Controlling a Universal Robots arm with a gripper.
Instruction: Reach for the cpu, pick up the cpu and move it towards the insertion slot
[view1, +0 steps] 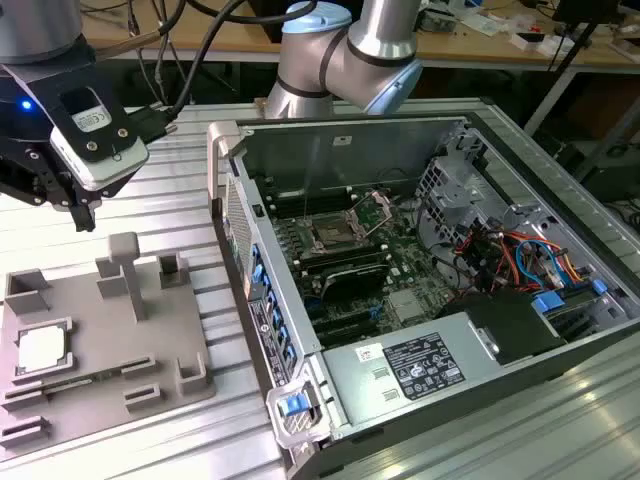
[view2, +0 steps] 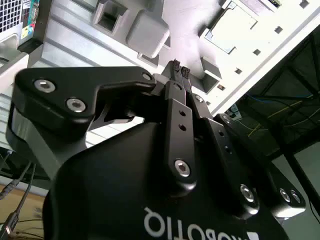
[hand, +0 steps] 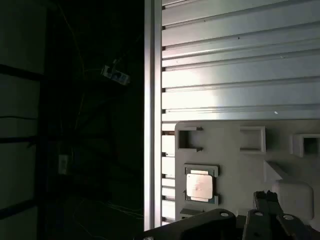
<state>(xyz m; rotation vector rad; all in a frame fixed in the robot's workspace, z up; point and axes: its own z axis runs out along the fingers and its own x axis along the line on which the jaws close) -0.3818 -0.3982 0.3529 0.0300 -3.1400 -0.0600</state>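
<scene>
Fingers of the one black gripper (view1: 84, 215) stood pressed together, holding nothing, above the ribbed metal table (view1: 180, 170). One cpu (view1: 42, 350), square and silvery-topped, lay in the one grey plastic tray (view1: 150, 340), toward seven o'clock from the gripper in the exterior view. The first wrist view showed the cpu (hand: 201, 186) with a greenish rim. One insertion slot (view1: 330, 235), shiny-framed, sat inside the open computer case (view1: 330, 150), at two o'clock from the tray.

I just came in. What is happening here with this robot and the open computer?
A robot arm is working next to an open computer case. Its tool hangs shut and empty above the grey tray, touching nothing. The cpu lies flat in a pocket of that tray, not yet picked up. The insertion slot is inside the case, near the exterior view's middle.
</scene>
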